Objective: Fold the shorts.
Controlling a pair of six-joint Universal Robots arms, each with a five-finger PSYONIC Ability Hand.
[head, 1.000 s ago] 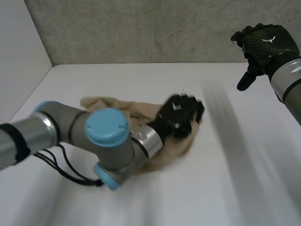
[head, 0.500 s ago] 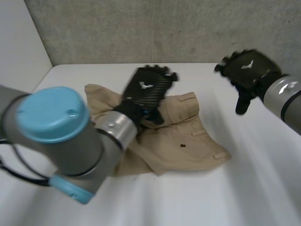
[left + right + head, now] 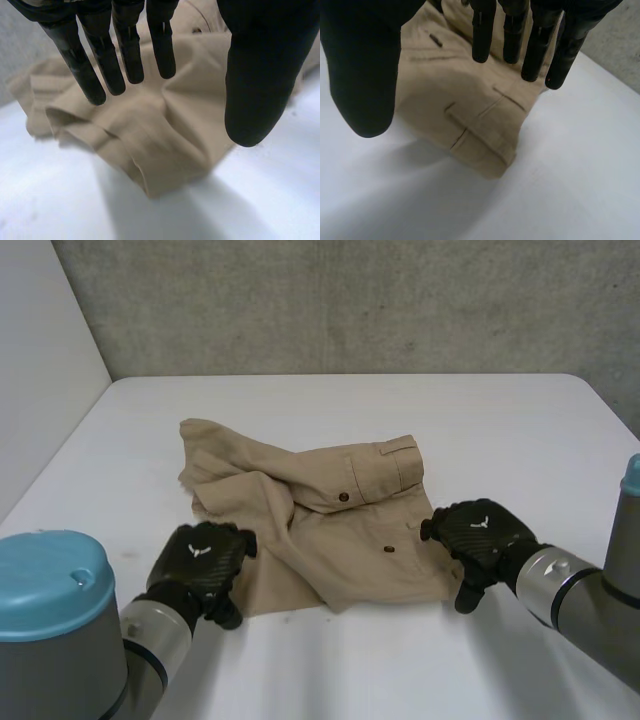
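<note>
The tan shorts (image 3: 330,525) lie crumpled and partly folded in the middle of the white table (image 3: 330,670), waistband and buttons towards the right. My left hand (image 3: 205,560) hovers at the near left edge of the shorts. Its fingers (image 3: 162,50) are straight and spread above a rumpled fold of the cloth (image 3: 150,135), holding nothing. My right hand (image 3: 478,540) sits at the near right corner. Its fingers (image 3: 482,35) and thumb (image 3: 365,75) stand apart over the waistband corner with belt loops (image 3: 485,147), and it grips nothing.
A grey concrete wall (image 3: 350,300) closes the far side of the table and a white panel (image 3: 40,360) its left side. Bare table surface runs in front of the shorts (image 3: 350,660) and to their right (image 3: 540,450).
The left hand let go of the bunched shorts, passed over them and drew back to their near left edge. The right hand came down from the far right to the near right corner.
</note>
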